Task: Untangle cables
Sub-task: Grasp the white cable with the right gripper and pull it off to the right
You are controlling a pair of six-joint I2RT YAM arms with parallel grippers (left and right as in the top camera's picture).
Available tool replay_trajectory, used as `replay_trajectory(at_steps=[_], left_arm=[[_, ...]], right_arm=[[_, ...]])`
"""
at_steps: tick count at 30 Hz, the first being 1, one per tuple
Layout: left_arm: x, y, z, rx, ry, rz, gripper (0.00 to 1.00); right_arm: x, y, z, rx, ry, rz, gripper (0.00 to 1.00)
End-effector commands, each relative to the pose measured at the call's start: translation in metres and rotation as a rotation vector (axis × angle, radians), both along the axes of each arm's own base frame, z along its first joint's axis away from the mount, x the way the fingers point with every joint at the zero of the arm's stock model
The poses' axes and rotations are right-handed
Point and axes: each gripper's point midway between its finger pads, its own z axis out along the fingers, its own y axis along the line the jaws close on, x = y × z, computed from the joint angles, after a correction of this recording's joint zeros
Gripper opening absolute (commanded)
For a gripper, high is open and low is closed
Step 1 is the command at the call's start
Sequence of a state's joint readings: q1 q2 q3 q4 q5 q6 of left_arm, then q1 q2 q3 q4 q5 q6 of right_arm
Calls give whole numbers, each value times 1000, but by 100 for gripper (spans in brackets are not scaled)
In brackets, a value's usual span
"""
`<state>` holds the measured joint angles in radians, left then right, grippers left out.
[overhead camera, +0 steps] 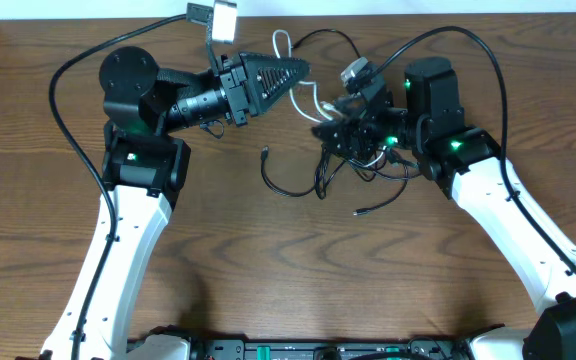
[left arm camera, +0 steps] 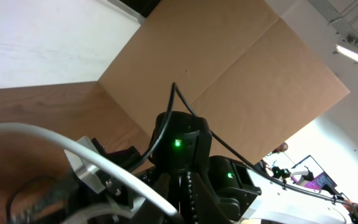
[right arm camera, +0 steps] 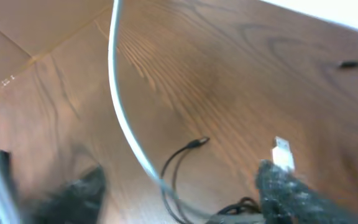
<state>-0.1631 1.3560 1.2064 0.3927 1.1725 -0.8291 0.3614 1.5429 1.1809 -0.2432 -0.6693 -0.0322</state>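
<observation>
The cables [overhead camera: 353, 160] lie in a tangle of thin black cords at table centre, with a loose plug end [overhead camera: 360, 211] in front. A whitish cable [overhead camera: 306, 97] runs from the tangle up to my left gripper [overhead camera: 300, 70], which is shut on it. It crosses the left wrist view [left arm camera: 86, 152] into the closed jaws [left arm camera: 188, 202]. My right gripper [overhead camera: 340, 128] hovers over the tangle's left side, open. In the right wrist view its fingers [right arm camera: 182, 199] stand wide apart, with the whitish cable [right arm camera: 120, 118], a black cord [right arm camera: 179, 158] and a silver plug [right arm camera: 282, 153] between them.
A white and silver wrist camera [overhead camera: 218, 20] sits on my left gripper. A cardboard wall [left arm camera: 241, 68] stands behind the right arm. A black cord loop [overhead camera: 286, 185] trails left of the tangle.
</observation>
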Motion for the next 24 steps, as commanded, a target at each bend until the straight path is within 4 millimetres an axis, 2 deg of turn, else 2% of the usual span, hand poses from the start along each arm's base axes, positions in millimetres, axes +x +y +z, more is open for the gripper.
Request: replay_trajectory(at_steps=[1, 4, 7, 8, 11, 15, 20, 24], left_arm=[[-5, 0, 7, 10, -65, -3, 8], [0, 1, -5, 44, -52, 20, 8], [8, 3, -31, 114, -6, 62, 8], [9, 4, -40, 140, 6, 76, 11], [15, 9, -65, 220, 34, 125, 30], [22, 18, -90, 313, 70, 193, 39], [26, 26, -102, 359, 99, 240, 40], [25, 26, -105, 366, 110, 236, 41]], right_arm=[[-3, 3, 0, 14, 19, 8, 1], [-3, 3, 0, 19, 31, 1, 1], [-3, 3, 0, 25, 43, -6, 1], [-2, 2, 0, 25, 44, -8, 1], [6, -6, -2, 25, 74, -73, 1], [16, -22, -4, 39, 119, -148, 1], [30, -53, -5, 81, 197, -265, 1], [38, -77, 10, 118, 212, -335, 1]])
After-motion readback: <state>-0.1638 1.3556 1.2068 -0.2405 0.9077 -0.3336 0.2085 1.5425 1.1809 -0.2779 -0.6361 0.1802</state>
